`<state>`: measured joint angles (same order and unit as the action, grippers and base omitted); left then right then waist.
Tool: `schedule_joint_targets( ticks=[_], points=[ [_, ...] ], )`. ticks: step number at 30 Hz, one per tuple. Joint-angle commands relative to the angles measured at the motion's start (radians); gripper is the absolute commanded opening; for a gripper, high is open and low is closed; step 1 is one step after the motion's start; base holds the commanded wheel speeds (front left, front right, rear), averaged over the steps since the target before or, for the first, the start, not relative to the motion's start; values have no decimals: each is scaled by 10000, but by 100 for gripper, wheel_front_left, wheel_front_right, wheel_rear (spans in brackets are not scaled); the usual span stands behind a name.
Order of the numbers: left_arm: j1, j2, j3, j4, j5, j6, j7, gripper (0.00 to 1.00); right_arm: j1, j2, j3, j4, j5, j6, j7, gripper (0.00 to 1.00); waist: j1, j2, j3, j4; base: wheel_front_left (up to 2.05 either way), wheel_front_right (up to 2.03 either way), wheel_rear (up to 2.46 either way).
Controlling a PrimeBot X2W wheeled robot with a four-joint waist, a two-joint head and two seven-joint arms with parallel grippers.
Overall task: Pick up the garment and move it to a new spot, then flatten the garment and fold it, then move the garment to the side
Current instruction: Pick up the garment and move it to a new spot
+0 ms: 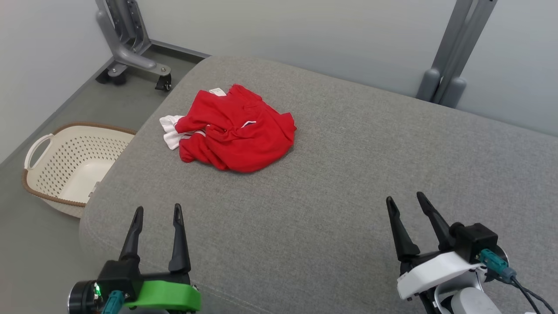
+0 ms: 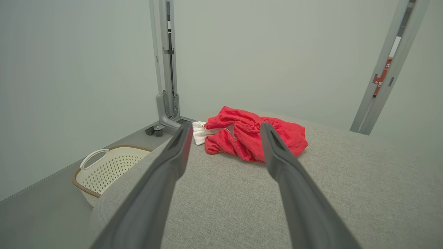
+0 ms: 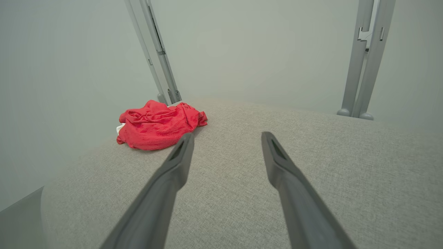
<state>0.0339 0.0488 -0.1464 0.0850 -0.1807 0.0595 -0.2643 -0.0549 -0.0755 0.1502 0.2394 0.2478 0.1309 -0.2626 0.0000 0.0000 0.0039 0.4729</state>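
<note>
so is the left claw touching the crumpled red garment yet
Apart. The head view shows a wide stretch of bare grey fabric surface between the open left claw and the crumpled red garment.

The garment (image 1: 233,128) lies on the far left part of the padded surface (image 1: 327,209), well apart from the left gripper (image 1: 158,207) at the near left edge and the right gripper (image 1: 404,196) at near right. A basket (image 1: 65,157) stands on the floor (image 1: 26,244) left of the surface, and behind it rise a left stand (image 1: 128,48) and a right stand (image 1: 451,65).
</note>
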Motion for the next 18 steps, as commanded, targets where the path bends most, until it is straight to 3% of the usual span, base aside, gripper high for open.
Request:
schedule_joint_targets(
  ticks=[1,6,11,18],
  points=[
    [-283,34,40,-58,-57,81,1,100,-213,-168,-2,-84,-6,-2,-28,100,0,0,375,-148,0,0,0],
    [-937,33,115,228,-111,-66,1,100,-561,-749,-105,-333,-100,-4,-29,100,0,0,1262,-394,0,0,0],
    [-2158,71,553,1011,494,-351,5,100,-1064,-1431,13,-730,-175,-4,19,100,0,0,2353,-730,0,0,0],
    [-4693,631,724,3772,778,-876,6,100,-1526,-2286,-138,-1696,-193,-4,468,100,0,0,3639,-1141,0,0,0]
  ],
)
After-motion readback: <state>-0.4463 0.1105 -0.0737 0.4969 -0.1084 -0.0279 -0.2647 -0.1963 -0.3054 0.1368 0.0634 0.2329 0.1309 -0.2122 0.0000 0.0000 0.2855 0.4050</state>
